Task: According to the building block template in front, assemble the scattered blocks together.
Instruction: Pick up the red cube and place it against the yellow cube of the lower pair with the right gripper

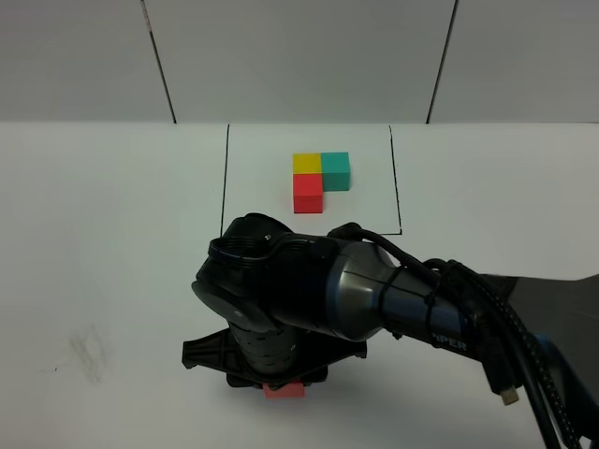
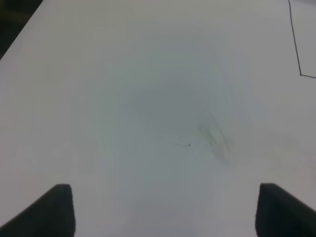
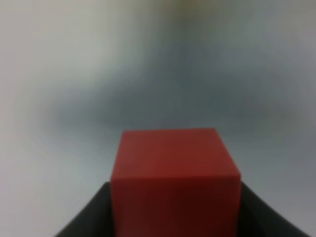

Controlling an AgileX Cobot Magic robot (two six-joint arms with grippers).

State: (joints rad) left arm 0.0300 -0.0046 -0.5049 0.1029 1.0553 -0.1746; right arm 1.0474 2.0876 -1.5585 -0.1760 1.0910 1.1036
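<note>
We clamp the red cube [image 3: 174, 170] in our right gripper [image 3: 175, 217] near the table's [image 1: 112, 234] front edge; left gripper [image 2: 165, 210] gapes empty.

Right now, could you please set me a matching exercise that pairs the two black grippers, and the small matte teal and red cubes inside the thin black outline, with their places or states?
Things:
1. left black gripper
2. right black gripper
3. small matte teal cube inside the thin black outline
4. small matte red cube inside that outline

Places or states:
A. touching the yellow cube on its side nearer the robot
B. open, above the white tabletop
C. shut on a loose red cube
D. touching the yellow cube's right side in the high view

Pairs: 1-B, 2-C, 3-D, 4-A
</note>
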